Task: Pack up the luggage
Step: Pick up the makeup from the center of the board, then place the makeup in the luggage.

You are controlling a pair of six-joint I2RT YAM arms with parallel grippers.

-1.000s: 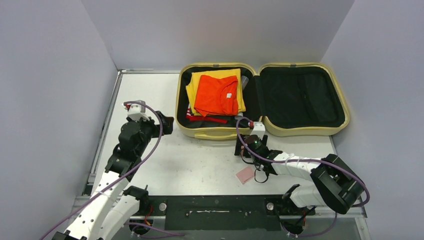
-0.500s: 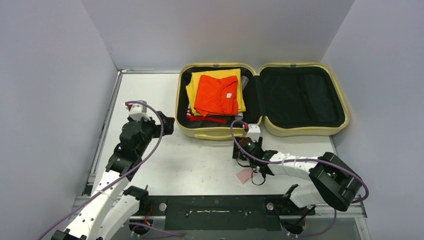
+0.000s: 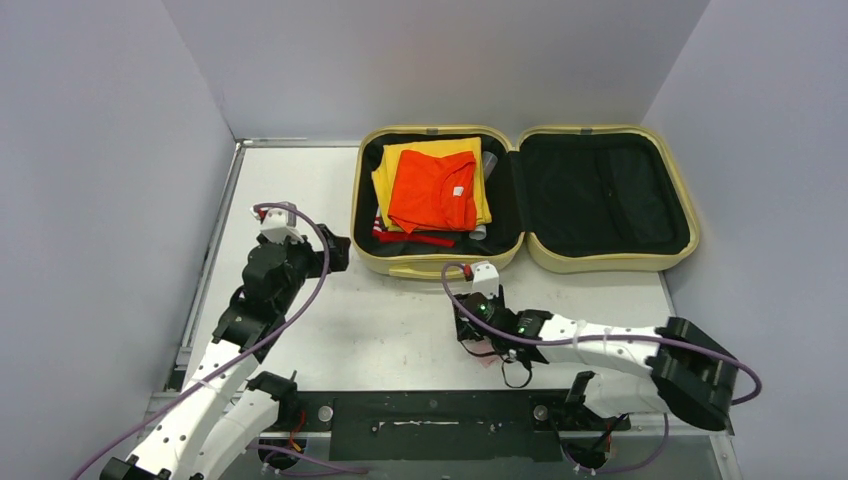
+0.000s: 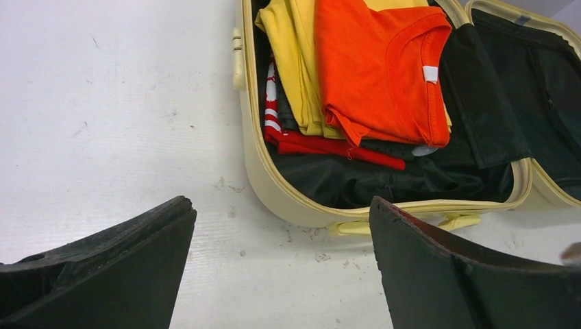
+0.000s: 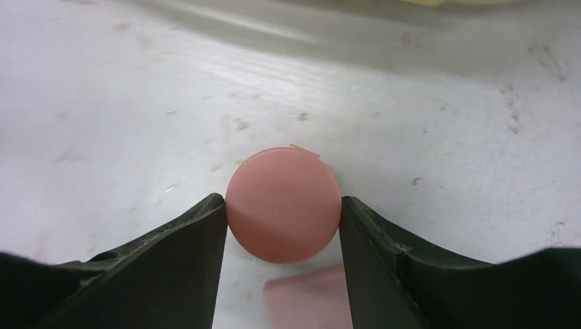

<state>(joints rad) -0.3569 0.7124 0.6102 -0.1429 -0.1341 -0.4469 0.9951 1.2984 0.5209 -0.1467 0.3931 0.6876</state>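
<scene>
The luggage (image 3: 430, 268) lies open at the back of the table, a pale yellow clamshell with black lining. Its left half holds a folded orange shirt (image 3: 432, 190) on a yellow one (image 3: 385, 175), over a red striped garment (image 3: 410, 238). Its right half (image 3: 600, 195) shows only lining. My right gripper (image 3: 468, 330) is low over the table in front of the luggage, shut on a pink round disc (image 5: 283, 203) that touches both fingers. My left gripper (image 3: 335, 250) is open and empty near the luggage's front left corner (image 4: 257, 171).
A flat pink piece (image 5: 312, 298) lies on the table right under the right gripper. Grey walls close in the table at the left, back and right. A black rail (image 3: 430, 412) runs along the near edge between the arm bases.
My right gripper has moved left and toward the near edge, away from the luggage's front wall, and now hangs over the flat pink piece. The left arm has not moved.
</scene>
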